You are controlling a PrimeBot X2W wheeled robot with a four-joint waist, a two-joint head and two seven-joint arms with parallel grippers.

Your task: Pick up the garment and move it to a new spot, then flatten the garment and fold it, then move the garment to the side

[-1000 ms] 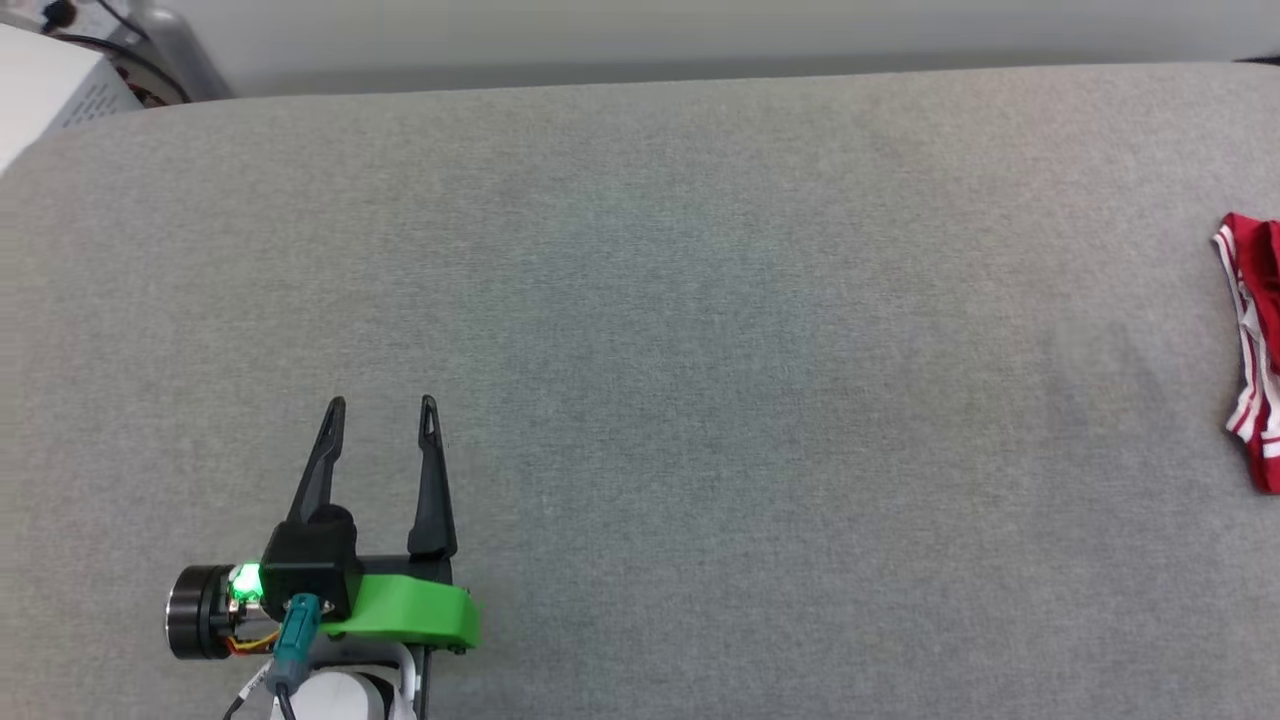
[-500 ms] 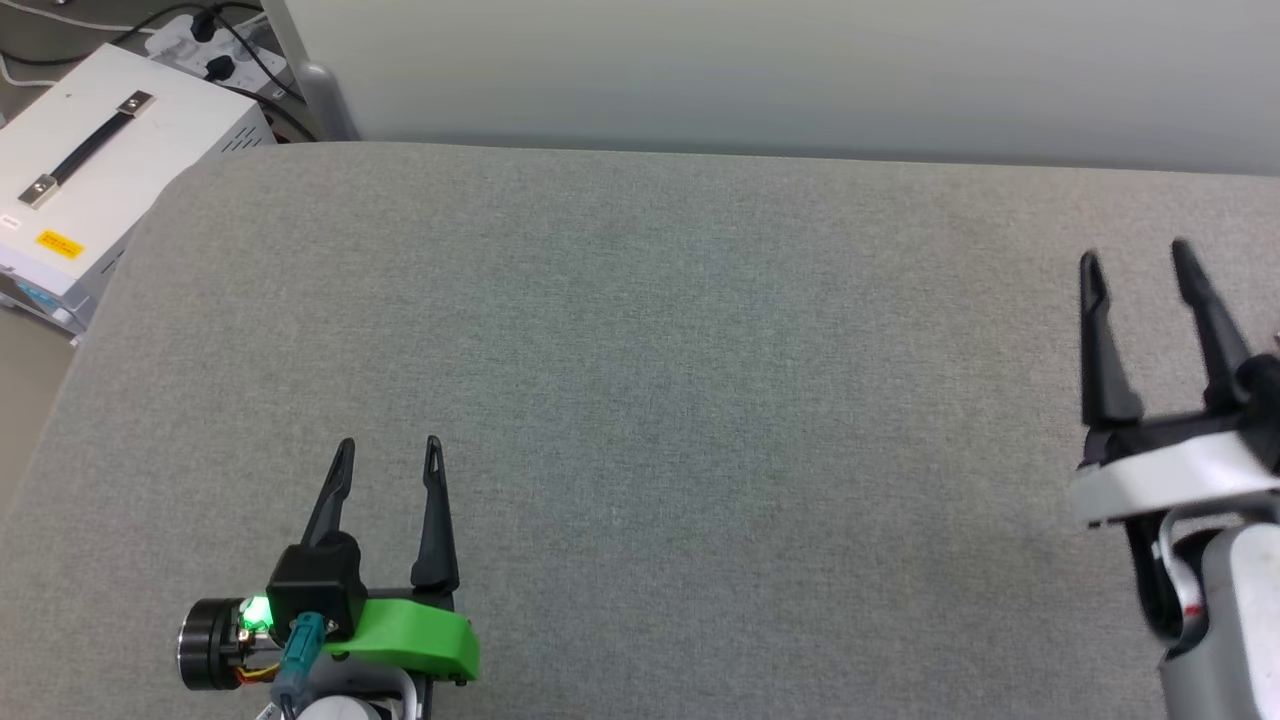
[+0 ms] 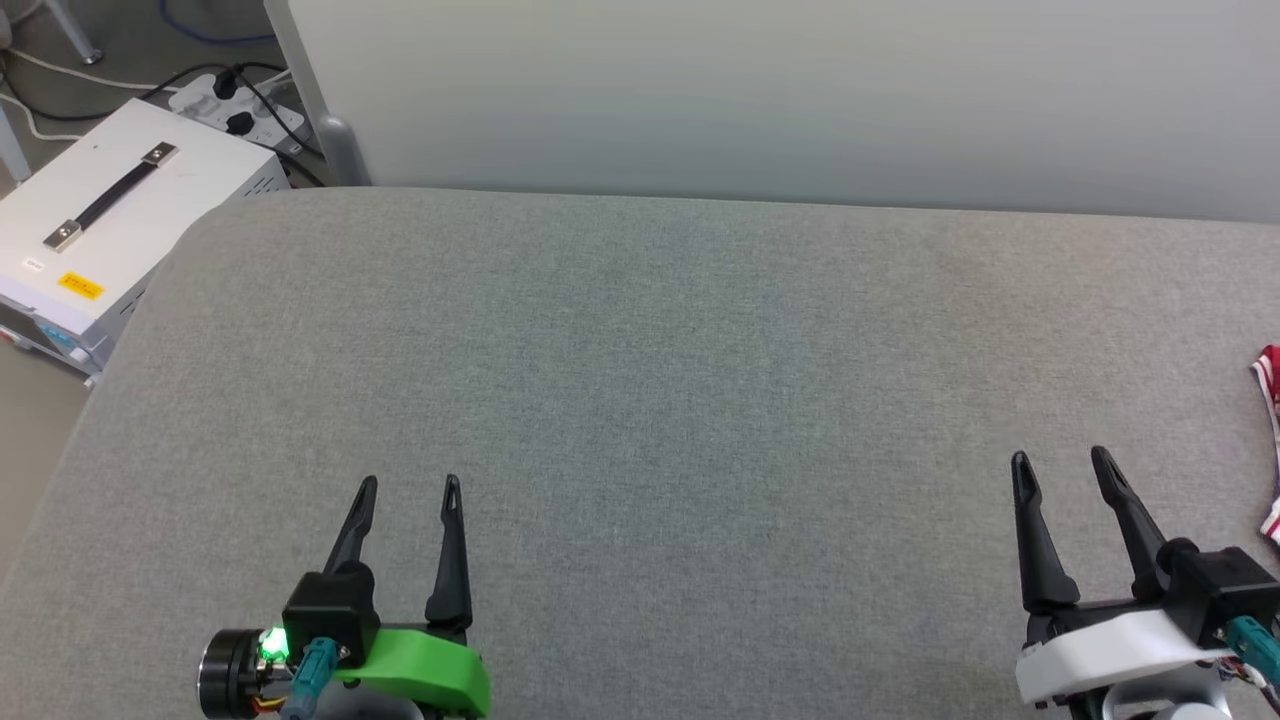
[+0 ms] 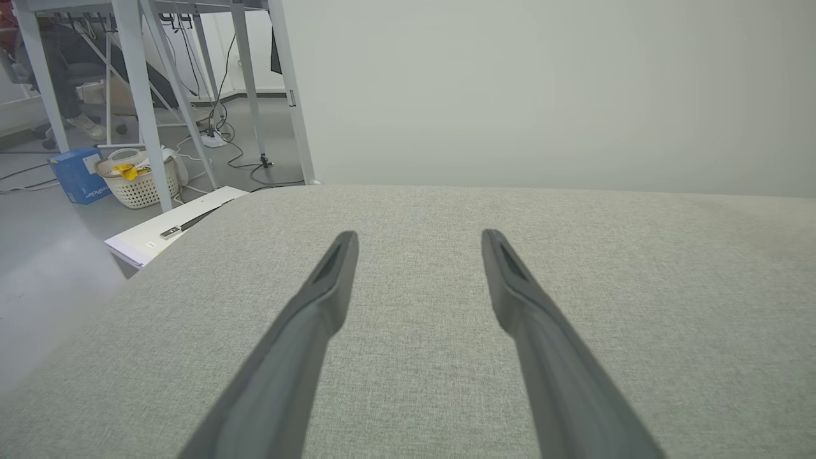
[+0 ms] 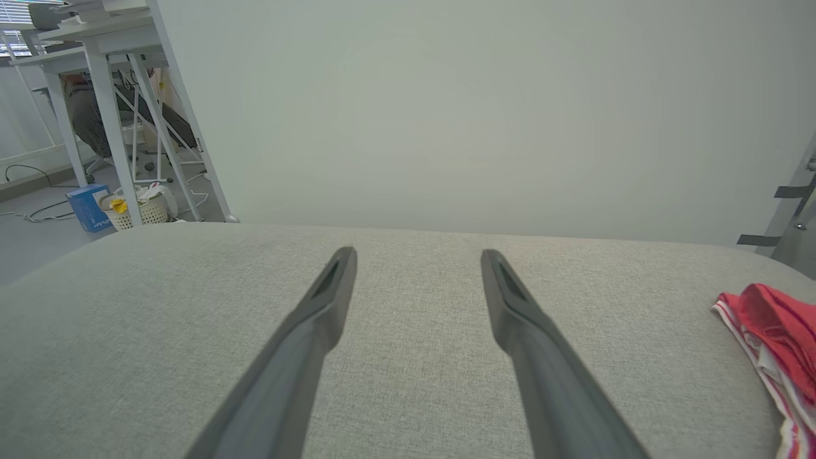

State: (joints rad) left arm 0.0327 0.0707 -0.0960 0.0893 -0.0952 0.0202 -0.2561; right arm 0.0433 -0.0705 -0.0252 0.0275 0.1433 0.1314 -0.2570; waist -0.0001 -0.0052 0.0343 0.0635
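Note:
The garment (image 3: 1270, 380) is a red bundle with red-and-white striped trim, lying at the far right edge of the grey table (image 3: 640, 400); only a sliver shows in the head view. The right wrist view shows more of the garment (image 5: 774, 344), crumpled at the right. My left gripper (image 3: 410, 488) stands open at the lower left, nothing between its fingers. My right gripper (image 3: 1060, 462) stands open at the lower right, a little to the left of the garment and apart from it. In each wrist view, left gripper (image 4: 417, 237) and right gripper (image 5: 417, 255), the fingers hover spread over bare fabric.
A white box with a black handle (image 3: 110, 230) sits off the table's left corner, with a power strip and cables (image 3: 225, 105) behind it. A pale wall panel (image 3: 780, 100) runs along the far edge. White desk legs and a basket (image 4: 137, 178) stand on the floor beyond.
The head camera has tilted and turned, so the whole scene shifted. The right gripper came down from the mid right to the lower right. Both grippers stayed open.

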